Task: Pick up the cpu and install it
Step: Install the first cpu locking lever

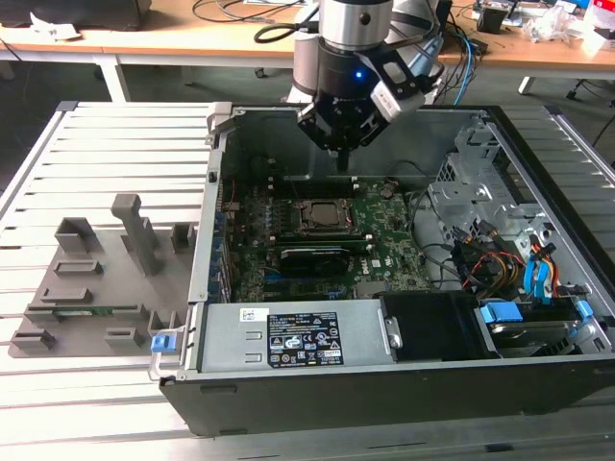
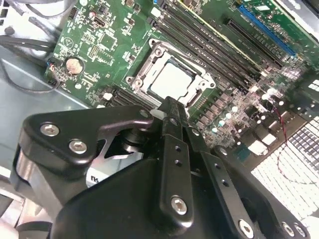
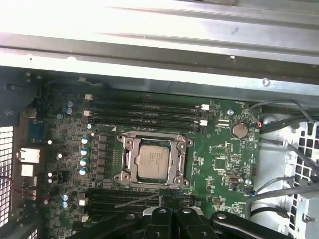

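Sitting in the black square motherboard socket with its metal frame [image 3: 153,163], the small flat square cpu with a pale silver-white top [image 3: 153,162] is seen in both wrist views, its top uncovered within the frame [image 2: 172,78]. The socket is carried on the green motherboard [image 1: 384,245], which lies on the floor of the open dark metal computer case [image 1: 538,384] on the slatted grey tabletop [image 1: 106,163]. The black pincer [image 1: 342,158] is held above the board inside the case, well above the socket and apart from the cpu; its slim fingers [image 2: 172,107] are pressed together with nothing between them. A round silver coin battery [image 2: 74,65] on the board is shown in both wrist views. In the exterior view a grey plastic holder tray [image 1: 96,288] is shown outside the case, toward the exterior view's left, and a grey labelled power supply box [image 1: 288,338] sits along the near wall of the case
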Controlling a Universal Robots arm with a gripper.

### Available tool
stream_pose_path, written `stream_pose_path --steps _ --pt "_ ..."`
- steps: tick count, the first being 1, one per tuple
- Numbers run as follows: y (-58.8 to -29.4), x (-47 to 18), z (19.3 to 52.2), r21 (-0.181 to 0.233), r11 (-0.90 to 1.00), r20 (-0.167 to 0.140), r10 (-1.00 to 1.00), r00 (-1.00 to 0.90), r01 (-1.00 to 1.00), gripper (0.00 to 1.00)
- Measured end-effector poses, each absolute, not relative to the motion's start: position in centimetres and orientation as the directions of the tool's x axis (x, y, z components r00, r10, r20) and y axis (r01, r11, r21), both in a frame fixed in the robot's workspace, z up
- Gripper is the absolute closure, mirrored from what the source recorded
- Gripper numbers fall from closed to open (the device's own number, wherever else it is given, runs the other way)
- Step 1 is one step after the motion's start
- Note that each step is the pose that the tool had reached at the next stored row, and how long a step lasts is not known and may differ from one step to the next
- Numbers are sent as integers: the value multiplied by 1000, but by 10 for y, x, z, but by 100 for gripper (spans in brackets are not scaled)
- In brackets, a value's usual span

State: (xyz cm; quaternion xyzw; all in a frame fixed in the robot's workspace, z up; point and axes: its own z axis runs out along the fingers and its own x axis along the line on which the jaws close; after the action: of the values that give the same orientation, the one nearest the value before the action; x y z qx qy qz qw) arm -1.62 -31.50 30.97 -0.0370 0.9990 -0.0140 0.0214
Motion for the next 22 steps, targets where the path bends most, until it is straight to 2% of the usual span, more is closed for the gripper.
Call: stream_pose_path --steps 22 --pt "-315 -47 310 -30 997 -42 -74 -996 -73 89"
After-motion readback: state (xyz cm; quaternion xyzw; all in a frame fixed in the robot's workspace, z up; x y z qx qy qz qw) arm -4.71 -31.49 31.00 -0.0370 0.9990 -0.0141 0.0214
